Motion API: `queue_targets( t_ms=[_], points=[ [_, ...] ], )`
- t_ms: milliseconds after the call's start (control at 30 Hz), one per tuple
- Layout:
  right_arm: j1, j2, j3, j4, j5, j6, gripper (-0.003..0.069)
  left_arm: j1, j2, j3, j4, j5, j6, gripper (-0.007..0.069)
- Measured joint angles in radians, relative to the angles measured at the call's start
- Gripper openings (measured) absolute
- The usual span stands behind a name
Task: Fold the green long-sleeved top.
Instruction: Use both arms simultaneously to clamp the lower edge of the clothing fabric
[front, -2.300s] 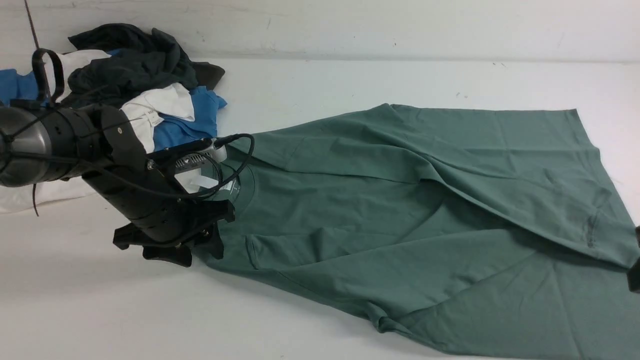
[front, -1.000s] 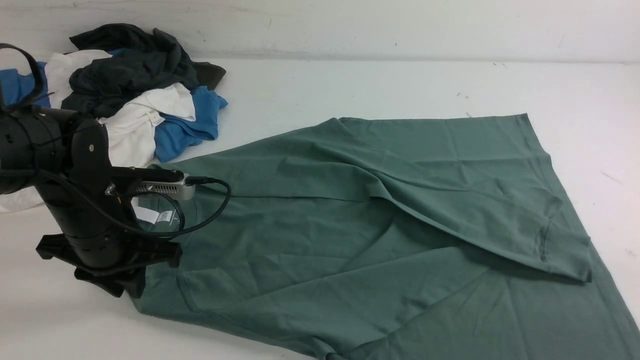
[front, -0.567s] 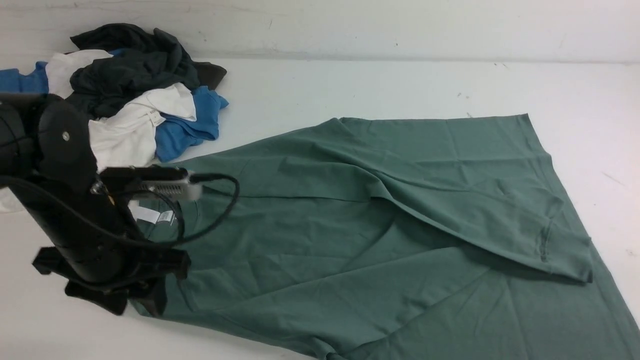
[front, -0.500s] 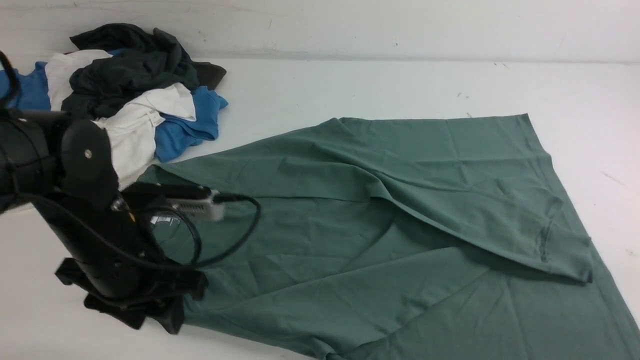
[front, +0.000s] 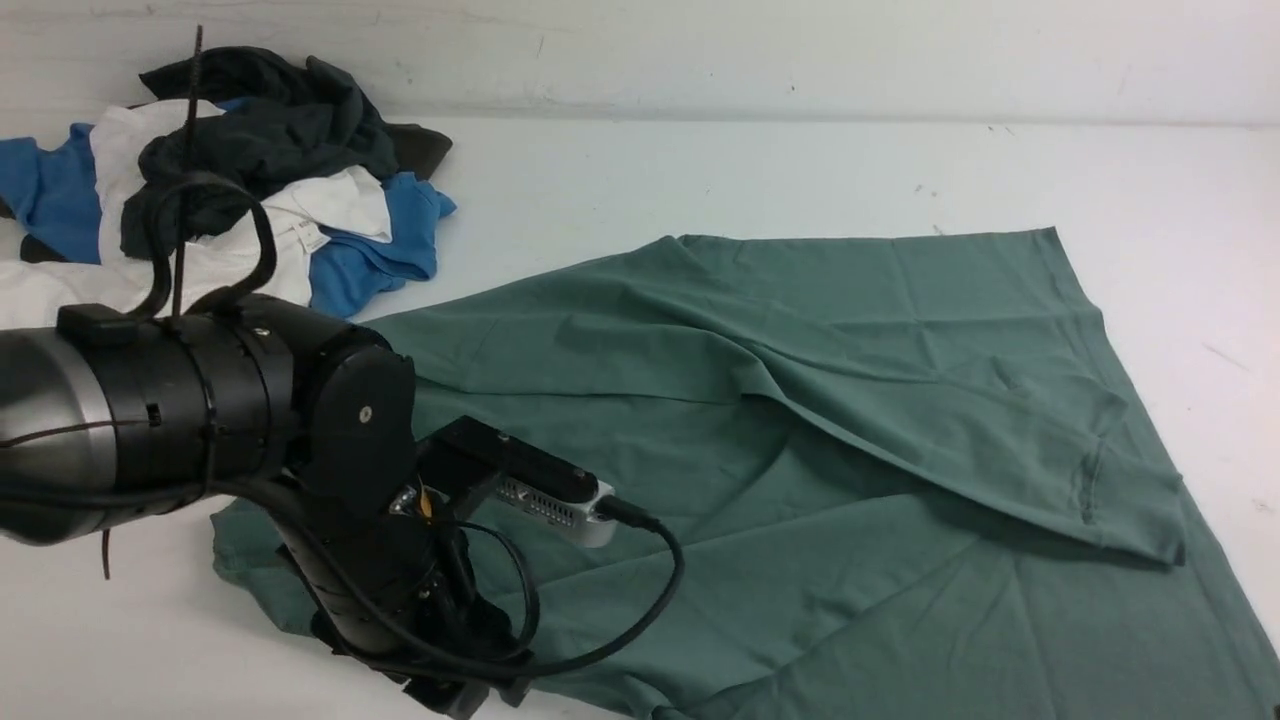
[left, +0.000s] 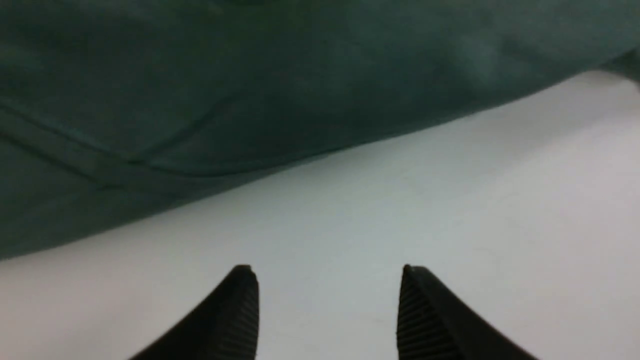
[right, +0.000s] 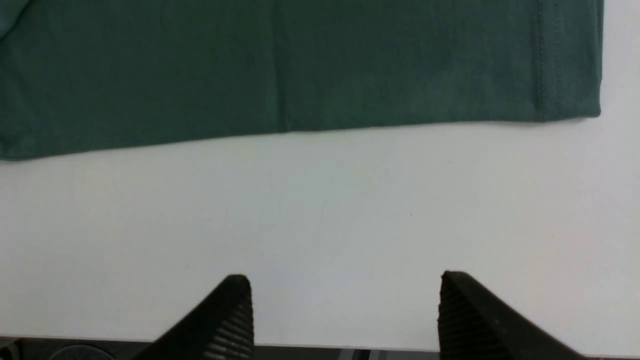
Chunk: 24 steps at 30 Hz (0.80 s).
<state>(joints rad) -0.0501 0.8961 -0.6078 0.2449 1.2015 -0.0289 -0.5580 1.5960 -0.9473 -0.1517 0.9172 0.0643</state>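
Across the middle and right of the white table (front: 700, 170) lies the green long-sleeved top (front: 800, 420), spread mostly flat and creased, with its near right part running out of the front view. A broad flap of its own cloth is folded diagonally over the body and ends in a stitched corner on the right side. Its near left part is hidden behind the left arm (front: 200, 420), which reaches low over the cloth there.

The left gripper (left: 326, 280) has its ribbed fingers (left: 235, 310) parted over bare table, with nothing between them. The top's seamed edge lies just ahead of them, not touching. The right gripper (right: 345, 285) is spread wide and holds nothing. It sits over bare table near the table's edge, and the top's straight side with its stitched hem lies well ahead of it.

At the far left corner, apart from the top, sits a heap of blue, white and dark grey garments (front: 270, 180).
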Motion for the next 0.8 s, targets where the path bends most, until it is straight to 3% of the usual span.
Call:
queue_targets(
  t_ms=[200, 433, 667, 800],
  points=[
    [0.000, 0.015, 0.000, 0.003, 0.002, 0.000, 0.0459, -0.133, 0.000, -0.014, -0.059, -0.060, 0.011, 0.0356],
    [0.000, 0.086, 0.000, 0.003, 0.020, 0.000, 0.0459, -0.267, 0.003, -0.090, 0.013, -0.108, 0.011, 0.0375],
    [0.000, 0.098, 0.000, 0.003, 0.020, 0.000, 0.0459, -0.279, 0.099, -0.090, 0.044, -0.113, 0.034, 0.0470],
    [0.000, 0.099, 0.000, 0.003, 0.015, 0.000, 0.0459, -0.279, 0.151, -0.090, 0.044, -0.129, 0.056, 0.0482]
  ],
)
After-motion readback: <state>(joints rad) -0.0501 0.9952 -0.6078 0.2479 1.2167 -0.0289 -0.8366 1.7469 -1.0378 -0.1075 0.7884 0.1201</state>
